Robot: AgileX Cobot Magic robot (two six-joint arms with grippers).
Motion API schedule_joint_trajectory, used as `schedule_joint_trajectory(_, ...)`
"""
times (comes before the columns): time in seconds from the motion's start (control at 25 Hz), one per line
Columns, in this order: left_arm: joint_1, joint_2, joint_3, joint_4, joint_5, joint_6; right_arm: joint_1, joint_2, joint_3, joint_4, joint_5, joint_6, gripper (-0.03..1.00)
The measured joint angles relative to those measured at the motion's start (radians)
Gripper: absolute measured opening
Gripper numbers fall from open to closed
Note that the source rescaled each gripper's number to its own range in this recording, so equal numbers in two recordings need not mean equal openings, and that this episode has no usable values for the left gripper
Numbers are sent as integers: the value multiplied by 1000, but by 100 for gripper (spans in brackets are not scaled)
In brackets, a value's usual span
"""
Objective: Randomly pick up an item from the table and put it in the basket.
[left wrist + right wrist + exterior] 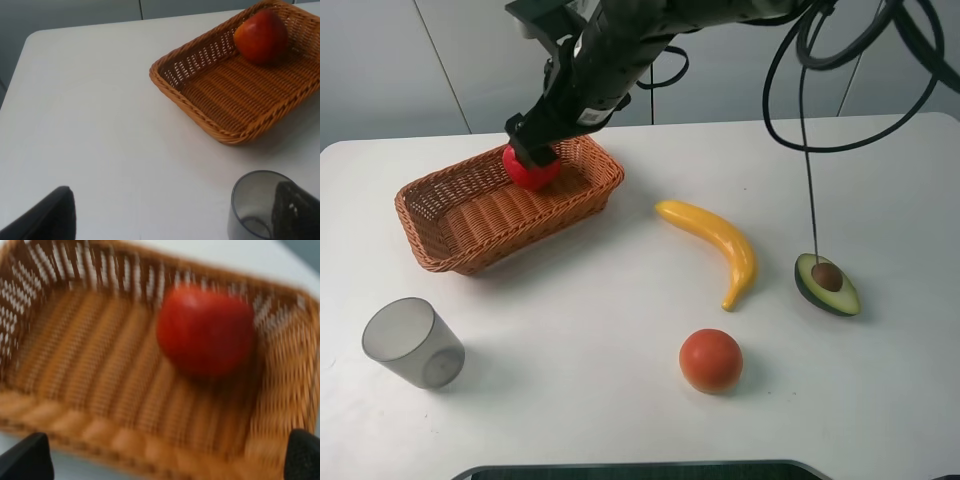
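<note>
The red apple [532, 172] lies inside the wicker basket [420, 225] at its far end, on the left of the white table [620, 330]. My right gripper [526, 140] reaches across the middle and hovers just above the apple. In the right wrist view, which is blurred, the right gripper [165, 455] is open, its fingers wide apart and clear of the apple [205, 330], which rests on the basket floor [75, 365]. My left gripper [172, 215] is open and empty over the table, near the basket [200, 112] and apple [261, 36].
A grey translucent cup [413, 343] stands front left, close to my left gripper [255, 210]. A yellow banana [715, 240], a halved avocado [826, 283] and an orange-red round fruit [710, 360] lie on the right. A black cable [810, 150] hangs down over the avocado.
</note>
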Motion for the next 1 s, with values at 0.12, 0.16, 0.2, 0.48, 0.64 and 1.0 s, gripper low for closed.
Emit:
schedule_joint_trajectory(0.12, 0, 0, 0, 0, 0, 0, -55, -46, 42, 1, 105, 57, 100)
schedule_joint_trajectory(0.16, 0, 0, 0, 0, 0, 0, -77, -68, 67, 1, 136, 76, 100)
schedule_joint_trajectory(0.2, 0, 0, 0, 0, 0, 0, -96, -89, 95, -4, 164, 96, 100)
schedule_joint_trajectory(0.48, 0, 0, 0, 0, 0, 0, -294, -306, 351, -25, 237, 196, 100)
schedule_joint_trajectory(0.64, 0, 0, 0, 0, 0, 0, -425, -452, 505, -31, 243, 216, 100)
schedule_joint_trajectory(1.0, 0, 0, 0, 0, 0, 0, -674, -817, 752, -58, 264, 222, 100)
